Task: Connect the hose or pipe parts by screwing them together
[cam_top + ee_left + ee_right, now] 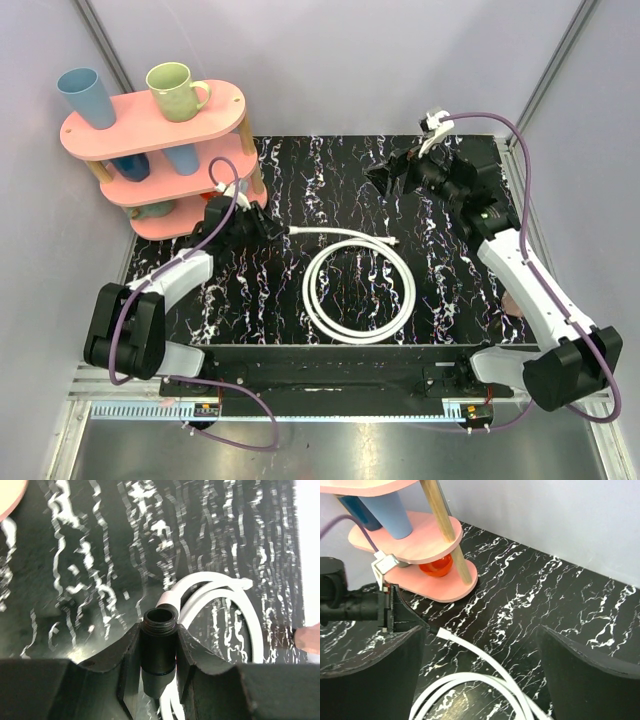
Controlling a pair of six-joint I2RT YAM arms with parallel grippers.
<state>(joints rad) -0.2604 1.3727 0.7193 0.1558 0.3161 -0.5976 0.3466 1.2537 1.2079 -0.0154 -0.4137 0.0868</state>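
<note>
At the middle of the table [330,170], on its black marbled top: white hose [358,285], lying flat in a loose double ring. One end leading out of the ring leftward, straight to the left gripper [272,228]; the other end, with its small tip, resting near the top right of the ring, free of both grippers.

From the left wrist camera: left gripper clenched on a short black threaded fitting [159,630], pinched from both sides, open mouth facing the hose's white end sleeve just beyond (touching or merely close, cannot tell).

Over the far right part of the table: right gripper [385,178], raised, spread wide, grasping nothing, well apart from the hose. From its own camera: both dark jaws flanking the view, hose curving on the table between them.

At the far left corner: pink shelf [150,125], three tiers on wooden posts; blue cup [88,97] and green mug [175,90] on the top tier, more cups below, an orange thing [436,566] on the lowest tier.
</note>
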